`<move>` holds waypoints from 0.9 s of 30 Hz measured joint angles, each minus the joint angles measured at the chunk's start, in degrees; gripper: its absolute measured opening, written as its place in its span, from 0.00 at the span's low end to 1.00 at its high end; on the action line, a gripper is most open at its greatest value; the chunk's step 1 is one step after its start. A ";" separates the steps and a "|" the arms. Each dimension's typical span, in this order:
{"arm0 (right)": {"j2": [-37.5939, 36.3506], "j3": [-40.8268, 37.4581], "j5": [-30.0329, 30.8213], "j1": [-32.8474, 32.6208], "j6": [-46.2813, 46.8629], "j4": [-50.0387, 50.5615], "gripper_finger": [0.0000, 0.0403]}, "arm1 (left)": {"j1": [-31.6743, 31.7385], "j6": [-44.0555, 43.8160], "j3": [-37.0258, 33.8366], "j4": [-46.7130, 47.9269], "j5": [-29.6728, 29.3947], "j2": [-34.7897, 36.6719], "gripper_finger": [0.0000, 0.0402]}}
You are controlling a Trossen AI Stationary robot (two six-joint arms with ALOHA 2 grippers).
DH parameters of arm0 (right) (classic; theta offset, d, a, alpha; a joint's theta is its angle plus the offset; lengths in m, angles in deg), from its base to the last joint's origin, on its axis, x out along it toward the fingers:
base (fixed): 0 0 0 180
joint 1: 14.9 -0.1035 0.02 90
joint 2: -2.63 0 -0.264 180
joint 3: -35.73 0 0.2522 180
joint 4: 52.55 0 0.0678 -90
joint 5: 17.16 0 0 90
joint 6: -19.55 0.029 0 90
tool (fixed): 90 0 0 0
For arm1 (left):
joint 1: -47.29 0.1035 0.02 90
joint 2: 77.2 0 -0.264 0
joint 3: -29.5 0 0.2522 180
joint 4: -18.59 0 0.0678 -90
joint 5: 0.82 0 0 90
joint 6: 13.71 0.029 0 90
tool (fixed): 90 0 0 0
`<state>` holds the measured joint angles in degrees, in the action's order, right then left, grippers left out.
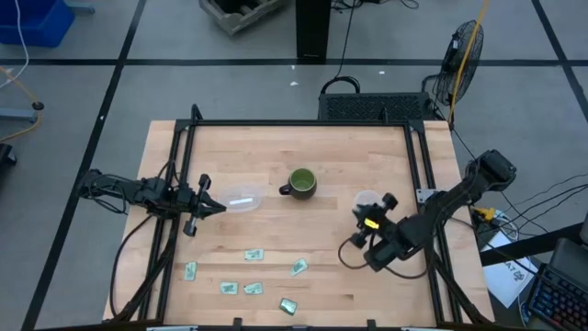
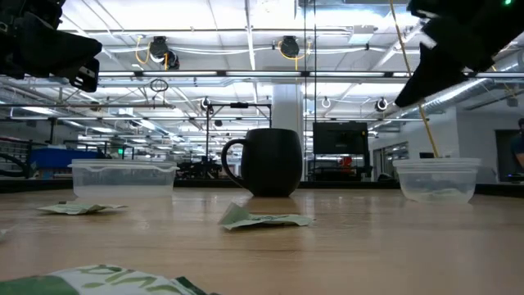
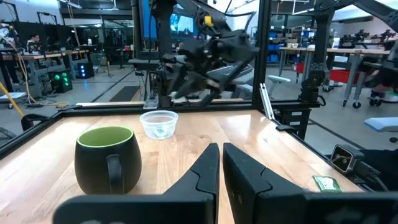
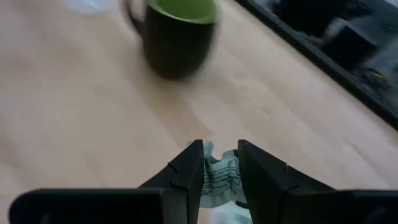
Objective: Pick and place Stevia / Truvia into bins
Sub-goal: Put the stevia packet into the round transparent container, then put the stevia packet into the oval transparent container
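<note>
Right gripper (image 4: 216, 163) above the desk (image 1: 303, 147) just near of the right bin (image 1: 367, 199), jaws pinching a crumpled packet (image 4: 219, 178). Left gripper (image 1: 219, 206) at the left bin (image 1: 242, 200), jaws pressed together, holding nothing. Mug (image 1: 301, 182) between the bins; six packets (image 1: 254, 255) flat on the near desk.

Slightly shiny wooden table (image 1: 303, 244), clear plastic bins (image 2: 123, 178), crinkled paper packets (image 2: 264, 219), mug with a matt outside.
</note>
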<state>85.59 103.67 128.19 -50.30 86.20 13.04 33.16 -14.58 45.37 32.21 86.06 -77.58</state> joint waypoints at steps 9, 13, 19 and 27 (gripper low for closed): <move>-0.02 -7.18 -4.12 5.19 7.87 1.23 0.23 | 0.01 -0.01 0.00 0.00 0.01 0.01 0.06; 0.00 -10.25 -4.60 6.54 10.16 0.76 0.25 | 0.01 -0.01 0.00 -0.02 0.02 0.01 0.06; 0.00 -11.44 -4.65 6.60 9.75 -1.92 0.34 | 0.01 0.00 0.00 -0.01 0.00 0.01 0.06; -0.17 -11.46 -4.63 6.58 4.37 -8.56 0.51 | 0.02 -0.01 0.00 0.00 0.00 0.01 0.06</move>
<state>85.42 92.21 123.56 -43.72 90.57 4.48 33.18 -14.59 45.37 32.21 86.07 -77.57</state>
